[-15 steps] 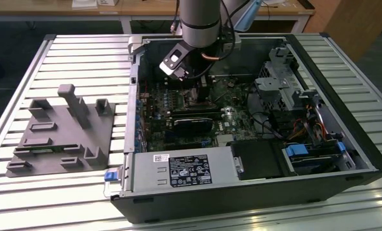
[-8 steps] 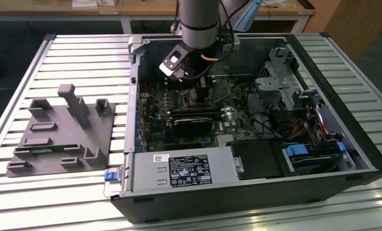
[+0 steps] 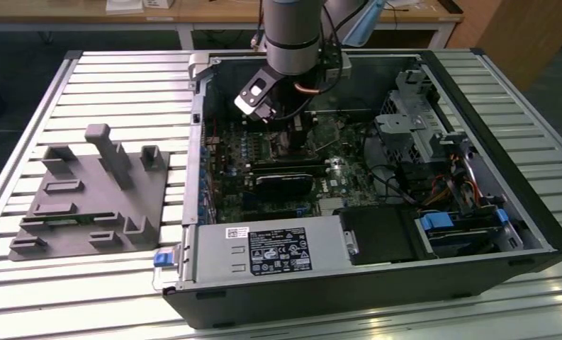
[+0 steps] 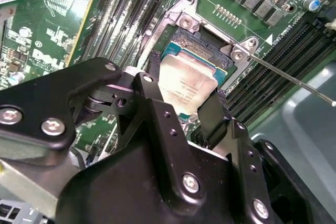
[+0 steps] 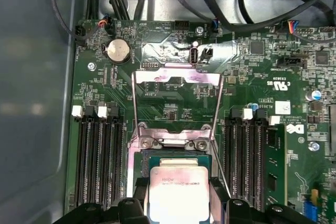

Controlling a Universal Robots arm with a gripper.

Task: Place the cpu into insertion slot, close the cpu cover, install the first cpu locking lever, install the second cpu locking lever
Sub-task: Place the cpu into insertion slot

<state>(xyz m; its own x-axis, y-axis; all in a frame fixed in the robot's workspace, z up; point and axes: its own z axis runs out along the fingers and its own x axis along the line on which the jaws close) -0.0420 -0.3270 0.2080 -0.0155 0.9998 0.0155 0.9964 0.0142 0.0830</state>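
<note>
1. While the cpu cover stands swung up away from the socket, the work is, by my judgement, at its first step: placing the cpu into the insertion slot.
2. The cpu, a square chip with a silver lid, sits right over the slot's dark centre in both wrist views. The slot's silver rim and two screws show just beyond it. Whether the chip rests on the contacts I cannot tell (in the second wrist view it looks slightly tipped against the rim).
3. One locking lever, a thin metal rod, is swung out across the memory slots. As far as shows, the cover and lever steps are not yet done.
4. To my mind this step calls for the chip to sit square to the rim and lie flat. It should take no sideways push on the contacts while the grip is on it.
5. The gripper has its black fingers spread only as wide as the chip, pinching the cpu by two opposite edges. I see it touching nothing else. In the exterior view it reaches down inside the open computer case, over the motherboard.
</note>
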